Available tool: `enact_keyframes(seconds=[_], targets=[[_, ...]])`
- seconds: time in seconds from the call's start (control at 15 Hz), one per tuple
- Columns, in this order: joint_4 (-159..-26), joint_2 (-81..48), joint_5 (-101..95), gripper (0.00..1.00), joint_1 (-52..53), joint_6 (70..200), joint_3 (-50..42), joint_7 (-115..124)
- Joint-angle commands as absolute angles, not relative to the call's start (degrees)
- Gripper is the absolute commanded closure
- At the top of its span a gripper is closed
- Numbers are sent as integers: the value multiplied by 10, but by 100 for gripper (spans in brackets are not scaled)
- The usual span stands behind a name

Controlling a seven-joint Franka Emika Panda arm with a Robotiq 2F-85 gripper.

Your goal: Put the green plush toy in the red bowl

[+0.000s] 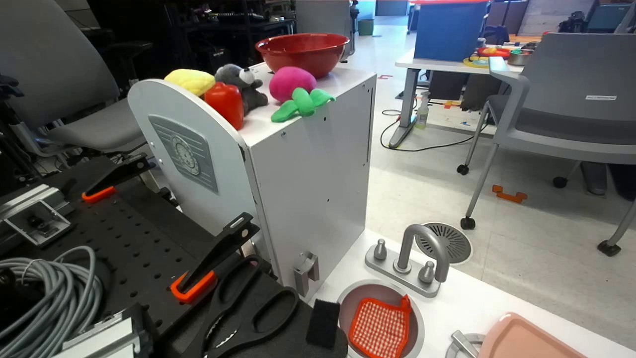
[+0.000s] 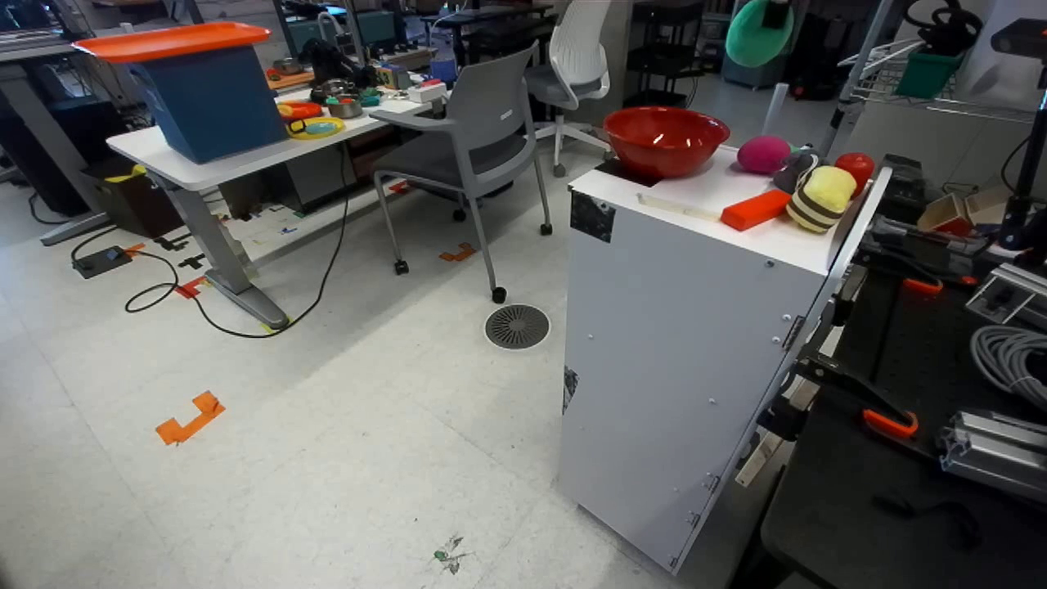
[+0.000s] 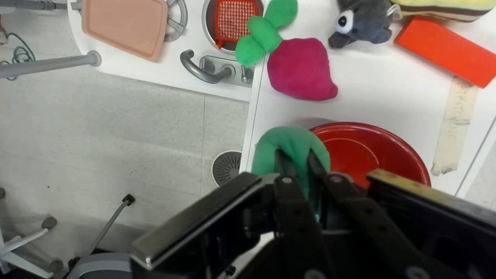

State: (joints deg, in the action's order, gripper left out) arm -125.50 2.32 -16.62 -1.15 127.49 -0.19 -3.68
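"Faucet [image 3: 205,78] on the left in our wrist view; what do we see next?"

"Our gripper [image 3: 297,157], pinching the green plush toy [image 3: 285,135] in the air, higher than the red bowl [image 3: 378,149], which shows partly hidden just to its right; further right we find a red block [image 3: 445,52]"

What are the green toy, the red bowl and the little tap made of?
The green toy looks like soft, matte fabric, probably stuffed: it creases around the fingers in the wrist view. The red bowl is smooth and glossy, with bright glints; plastic, enamel or glazed ceramic, I can't tell. The tap has a dull grey sheen: perhaps metal, possibly plastic.
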Motion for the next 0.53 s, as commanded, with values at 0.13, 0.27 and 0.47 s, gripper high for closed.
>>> enact_keyframes(seconds=[0.13,0.27,0.47], targets=[[-1183,-29,-155,97,-2,1272,4,-52],[-1163,-47,-145,97,3,1273,9,-58],[-1140,-65,-112,97,11,1267,16,-64]])
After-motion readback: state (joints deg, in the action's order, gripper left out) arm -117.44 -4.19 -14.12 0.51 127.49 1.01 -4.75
